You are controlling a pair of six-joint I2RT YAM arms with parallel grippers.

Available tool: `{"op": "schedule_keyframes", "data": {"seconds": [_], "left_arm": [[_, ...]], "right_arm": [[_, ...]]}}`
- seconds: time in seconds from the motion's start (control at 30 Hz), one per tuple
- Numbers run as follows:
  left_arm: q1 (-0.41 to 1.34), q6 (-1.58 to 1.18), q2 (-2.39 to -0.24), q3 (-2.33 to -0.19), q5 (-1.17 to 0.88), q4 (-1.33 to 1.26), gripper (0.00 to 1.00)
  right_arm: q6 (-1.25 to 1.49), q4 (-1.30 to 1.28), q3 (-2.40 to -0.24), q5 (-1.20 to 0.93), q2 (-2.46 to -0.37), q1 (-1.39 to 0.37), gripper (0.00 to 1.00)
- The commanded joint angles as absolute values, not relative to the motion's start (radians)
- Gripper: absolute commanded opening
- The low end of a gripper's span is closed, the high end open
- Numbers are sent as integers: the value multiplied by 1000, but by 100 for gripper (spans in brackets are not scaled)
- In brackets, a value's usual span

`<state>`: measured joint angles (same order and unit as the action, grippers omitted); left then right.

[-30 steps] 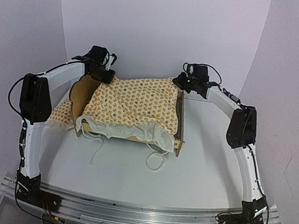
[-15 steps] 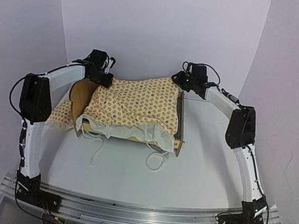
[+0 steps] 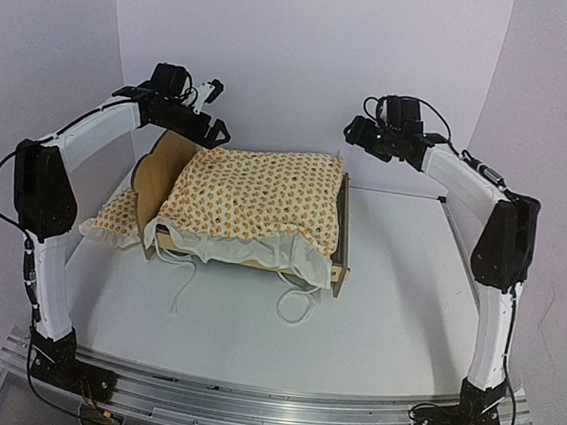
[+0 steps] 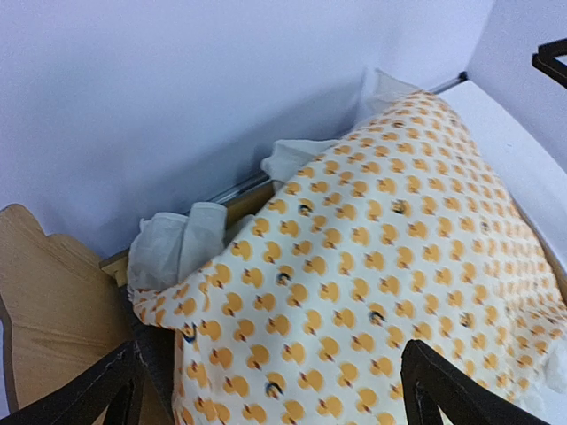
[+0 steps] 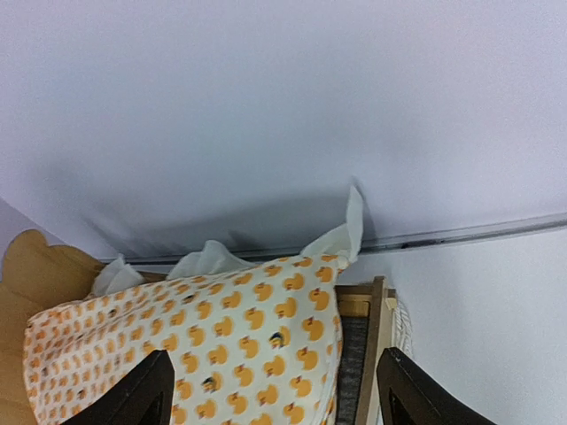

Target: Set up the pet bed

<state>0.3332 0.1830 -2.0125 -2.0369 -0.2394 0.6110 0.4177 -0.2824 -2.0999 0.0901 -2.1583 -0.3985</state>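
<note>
The bed [image 3: 165, 164] stood on the worktop [image 3: 404, 315] near the back wall, headboard [image 3: 174, 152] on my left and footboard [image 3: 342, 240] on my right. The cushion [image 3: 255, 195] lay inside it, filling the frame from end to end.

My left gripper [image 3: 215, 132] hung just above the cushion's far corner at the headboard end. My right gripper [image 3: 355, 132] hung above the far corner at the footboard end. Both had their jaws spread wide and held nothing. In each wrist view the fingers framed the duck-print fabric below without touching it.

I judged the cushion step to be about finished. The far corners sat down between the rails, though white lining was bunched up along the back edge. On the near side the white hem spilled over the rail, and the ties [image 3: 295, 302] trailed down onto the worktop.

The pillow [image 3: 114, 218] lay on the worktop just outside the headboard, on my left, not yet in the bed. I took that as the next job, and the left arm was the nearer one for it. That move would call for swinging the left gripper back around the tall headboard and dropping low to pinch the pillow by its ruffled edge. Then I would have to lift it clear over the scalloped top and set it on the cushion at the headboard end. The right arm would need to keep out of the way. The overhanging hem might want a tuck first.
</note>
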Motion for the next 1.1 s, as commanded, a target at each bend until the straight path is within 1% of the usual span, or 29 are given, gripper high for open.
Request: {"op": "schedule_keyframes", "data": {"seconds": [0.0, 0.1, 0.17, 0.23, 0.27, 0.3, 0.33, 0.37, 0.43, 0.47, 0.6, 0.67, 0.77, 0.87, 0.9, 1.0, 1.07], "left_arm": [[333, 302, -1807, -1953, -420, 718, 100], [333, 478, -1692, -1904, -570, 846, 98], [334, 671, -1617, -1869, -717, 1013, 93], [344, 900, -1538, -1805, -803, 1198, 87], [356, 984, -1502, -1761, -796, 1250, 85], [402, 1022, -1476, -1692, -741, 1287, 84], [450, 1055, -1451, -1622, -671, 1315, 82], [508, 1067, -1427, -1543, -558, 1308, 81], [618, 1065, -1372, -1365, -417, 1239, 79], [647, 1072, -1350, -1298, -358, 1194, 78], [659, 1142, -1310, -1077, -205, 964, 75], [655, 1201, -1302, -977, -147, 819, 76], [629, 1297, -1303, -847, -133, 579, 78], [551, 1408, -1339, -759, -162, 364, 78], [514, 1448, -1361, -742, -175, 295, 77], [448, 1535, -1441, -742, -188, 206, 63], [426, 1565, -1489, -773, -198, 232, 62]], "right_arm": [[348, -309, -2015, 28, -2007, -482, 77], [386, -312, -1937, -85, -1956, -523, 75], [408, -313, -1895, -114, -1922, -560, 74], [397, -311, -1861, -137, -1899, -606, 73], [388, -311, -1842, -142, -1888, -629, 72], [383, -311, -1821, -138, -1875, -647, 72], [377, -311, -1799, -130, -1862, -665, 72], [375, -308, -1779, -111, -1851, -682, 72], [380, -298, -1731, -85, -1828, -709, 71], [382, -291, -1703, -76, -1814, -721, 71], [415, -243, -1599, -38, -1769, -752, 70], [439, -203, -1553, -30, -1748, -764, 70], [464, -179, -1498, 3, -1726, -778, 69], [521, -179, -1461, 59, -1706, -779, 68], [536, -180, -1452, 64, -1698, -779, 68], [562, -179, -1431, 62, -1682, -779, 67], [576, -179, -1413, 70, -1670, -779, 66]]}}
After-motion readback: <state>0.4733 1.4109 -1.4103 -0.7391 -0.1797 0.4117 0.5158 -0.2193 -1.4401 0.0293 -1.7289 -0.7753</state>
